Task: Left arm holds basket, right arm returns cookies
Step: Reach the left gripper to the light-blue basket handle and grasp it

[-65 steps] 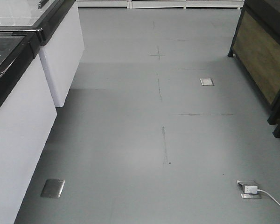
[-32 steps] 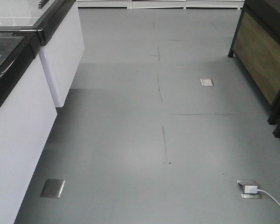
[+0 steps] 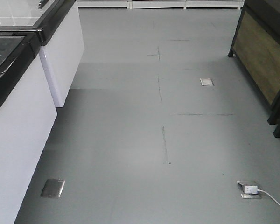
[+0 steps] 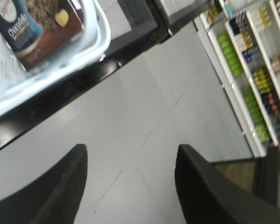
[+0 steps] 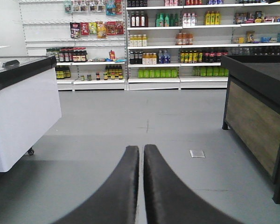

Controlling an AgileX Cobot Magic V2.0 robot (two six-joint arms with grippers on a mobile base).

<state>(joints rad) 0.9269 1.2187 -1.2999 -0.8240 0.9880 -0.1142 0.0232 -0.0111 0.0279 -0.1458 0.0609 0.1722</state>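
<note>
Left wrist view, cookies point(image 4: 37, 28) in basket point(image 4: 101, 41), well apart from spread fingers point(image 4: 60, 191)

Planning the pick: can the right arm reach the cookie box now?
Probably not: the right gripper is shut, facing the shelves; the cookie box lies in the basket, outside its view.

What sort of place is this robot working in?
Probably a small supermarket or a mock-up of one: wall shelves stocked with bottles and snack packs, white chest cabinets with black rims, and a light blue shopping basket holding a cookies box.
</note>
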